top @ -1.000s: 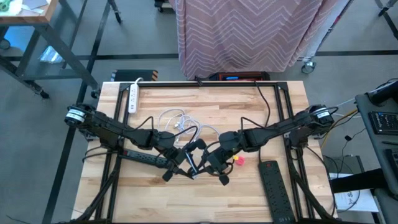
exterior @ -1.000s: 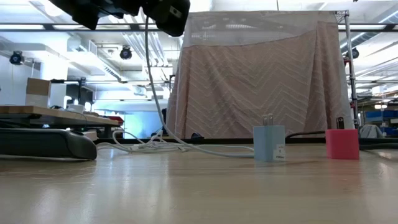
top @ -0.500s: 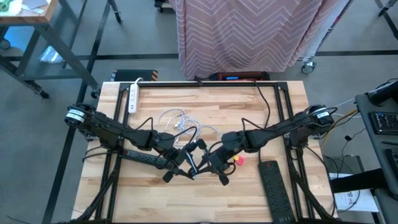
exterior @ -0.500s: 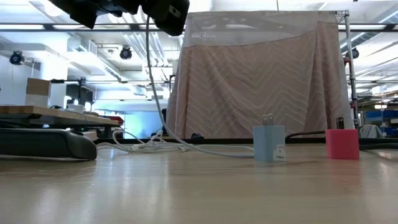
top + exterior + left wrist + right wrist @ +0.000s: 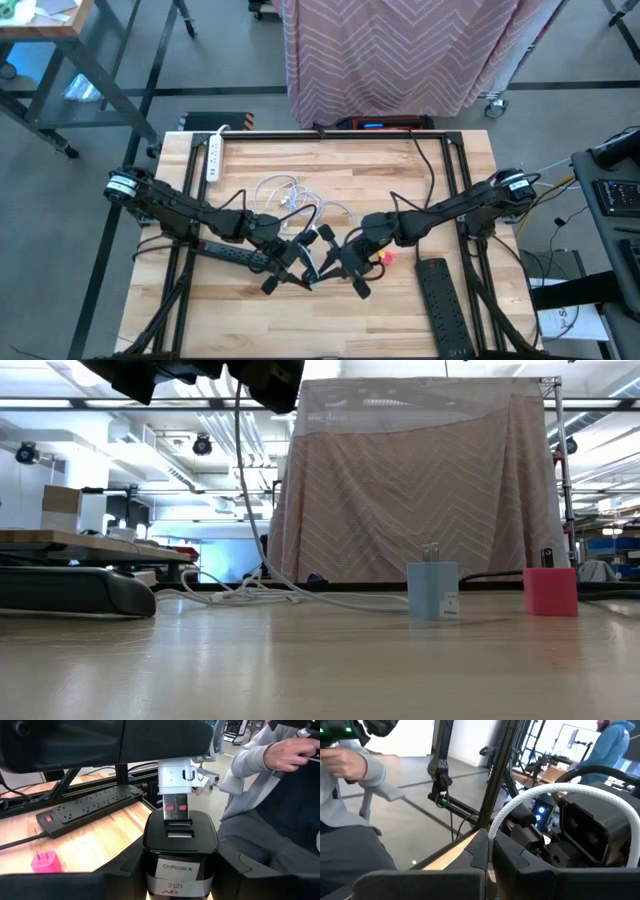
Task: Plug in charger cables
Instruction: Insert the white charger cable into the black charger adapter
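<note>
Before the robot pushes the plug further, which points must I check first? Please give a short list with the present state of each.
1. The left hand holds the black charger block upright: ok.
2. The right hand holds the white USB connector: ok.
3. The connector stands straight over the block's upper port: ok, as far as the left wrist view shows.
4. The connector is fully seated: not ok, its metal shell shows above the port.
5. The white braided cord has slack: ok, it loops freely.
6. The seated person's grey sleeve is off the table: ok.
</note>
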`<action>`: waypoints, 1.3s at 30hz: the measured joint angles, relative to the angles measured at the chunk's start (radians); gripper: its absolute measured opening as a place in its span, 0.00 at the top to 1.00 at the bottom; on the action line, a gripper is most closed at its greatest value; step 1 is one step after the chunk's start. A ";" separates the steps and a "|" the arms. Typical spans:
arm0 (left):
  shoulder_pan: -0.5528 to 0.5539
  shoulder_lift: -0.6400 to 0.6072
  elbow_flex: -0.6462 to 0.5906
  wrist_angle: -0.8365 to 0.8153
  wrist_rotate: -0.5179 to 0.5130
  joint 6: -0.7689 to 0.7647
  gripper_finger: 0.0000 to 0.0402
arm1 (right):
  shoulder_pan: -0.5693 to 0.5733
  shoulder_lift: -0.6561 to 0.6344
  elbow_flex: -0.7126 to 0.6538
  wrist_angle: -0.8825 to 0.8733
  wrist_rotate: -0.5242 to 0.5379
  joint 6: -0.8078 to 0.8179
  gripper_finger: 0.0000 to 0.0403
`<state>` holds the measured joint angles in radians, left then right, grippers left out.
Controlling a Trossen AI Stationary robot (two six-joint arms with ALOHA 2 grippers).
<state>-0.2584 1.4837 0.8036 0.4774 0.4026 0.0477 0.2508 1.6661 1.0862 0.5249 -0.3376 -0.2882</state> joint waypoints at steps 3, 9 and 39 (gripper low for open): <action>0.000 0.000 0.000 -0.001 0.000 -0.011 0.66 | -0.002 0.012 -0.006 0.035 -0.002 0.009 1.00; -0.003 0.001 0.000 -0.002 -0.023 -0.029 0.65 | -0.003 0.018 -0.002 0.036 0.006 0.021 1.00; -0.026 -0.032 -0.004 -0.162 -0.100 -0.100 0.66 | -0.018 -0.054 -0.018 -0.106 0.072 0.127 1.00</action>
<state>-0.2841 1.4521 0.7999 0.3158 0.3028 -0.0518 0.2332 1.6118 1.0677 0.4188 -0.2660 -0.1613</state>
